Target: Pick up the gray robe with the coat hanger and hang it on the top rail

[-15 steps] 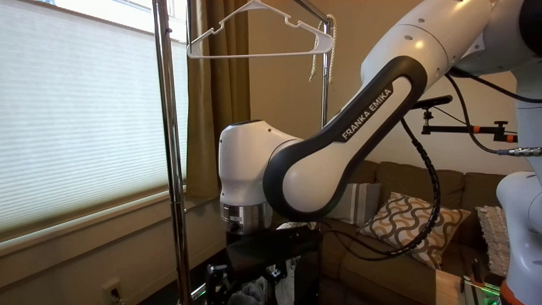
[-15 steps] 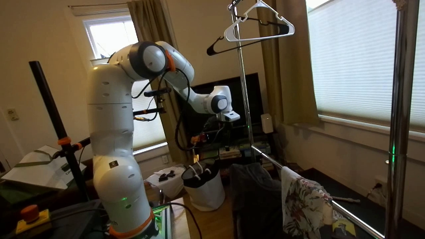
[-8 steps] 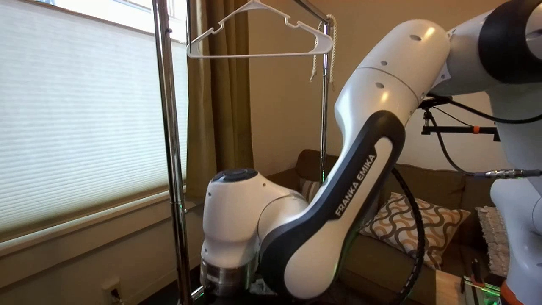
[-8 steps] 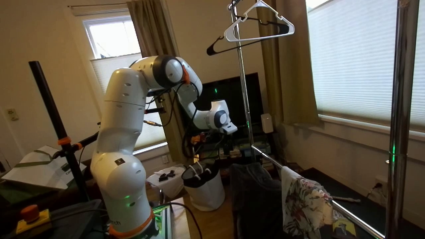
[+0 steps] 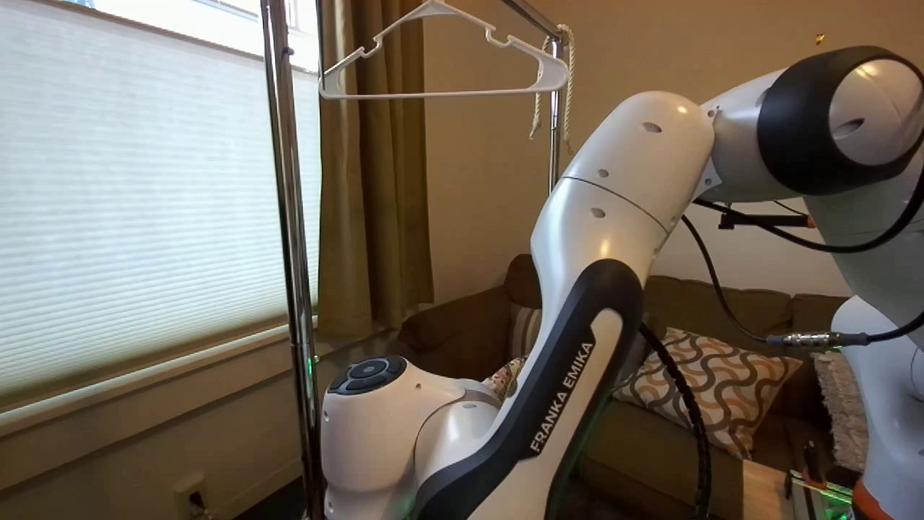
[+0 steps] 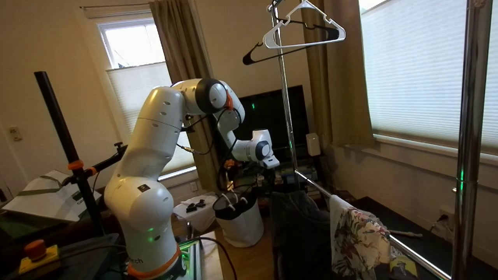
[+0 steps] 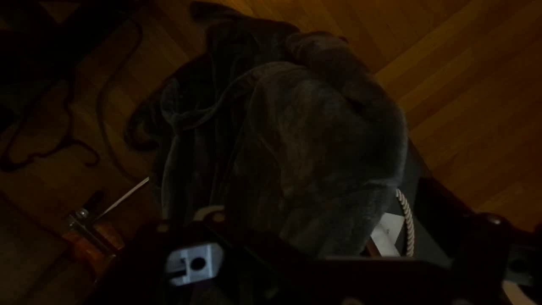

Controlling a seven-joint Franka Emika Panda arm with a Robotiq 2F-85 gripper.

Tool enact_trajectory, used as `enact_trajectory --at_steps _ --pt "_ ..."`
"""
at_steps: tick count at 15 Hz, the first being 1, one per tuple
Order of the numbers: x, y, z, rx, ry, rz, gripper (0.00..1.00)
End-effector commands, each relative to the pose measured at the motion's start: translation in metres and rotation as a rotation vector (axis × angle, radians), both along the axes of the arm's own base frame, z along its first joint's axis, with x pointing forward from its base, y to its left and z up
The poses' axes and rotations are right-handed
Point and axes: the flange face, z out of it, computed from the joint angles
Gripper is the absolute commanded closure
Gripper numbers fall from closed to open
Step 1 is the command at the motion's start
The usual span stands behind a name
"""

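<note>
Got the claw (image 7: 357,271) down along the bottom edge of the wrist view, spread wide by the look of it: one side at lower left, its mate way over by the lower right corner. Nothing visibly pinched in between, though pretty murky down there. Little help from outside either, with the claw out of frame in one exterior view and just a dark shape under the arm (image 6: 155,128), close to the robe, in the other.

Key bit for the next move: gray robe (image 7: 313,140) heaped smack in the middle of the wrist view, straight up-frame from the claw, reaching down toward the bottom edge and partly hidden behind the claw. Can't tell whether touching or just below. Long axis, for a heap anyway, from upper middle to lower middle, so pretty much square to the claw's spread. Handy for a pinch across the folds, probably. Would drop straight down with a nudge up-frame, and watch out for snagging only the loose strip (image 7: 197,117) at left of centre. Also a small pale curve (image 7: 209,212) just above the lower-left side of the claw, too dim to name.

Pick-up not done yet, judging from that. Way up at the top edge in an exterior view: top rail (image 5: 530,16), so a long, floppy lift ahead.
</note>
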Motion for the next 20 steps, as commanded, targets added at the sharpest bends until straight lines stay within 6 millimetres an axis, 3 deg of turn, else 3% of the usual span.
enact_trajectory --at_steps 1,9,10,12,20 --pt "0.01 -0.002 -0.006 -0.042 -0.024 -0.082 0.0" --pt "0.038 0.001 -0.035 -0.083 -0.065 -0.178 0.02" --pt "0.037 0.003 -0.038 -0.089 -0.048 -0.175 0.26" --pt "0.034 0.005 -0.043 -0.111 -0.017 -0.174 0.3" --pt "0.034 0.005 -0.045 -0.171 0.018 -0.195 0.93"
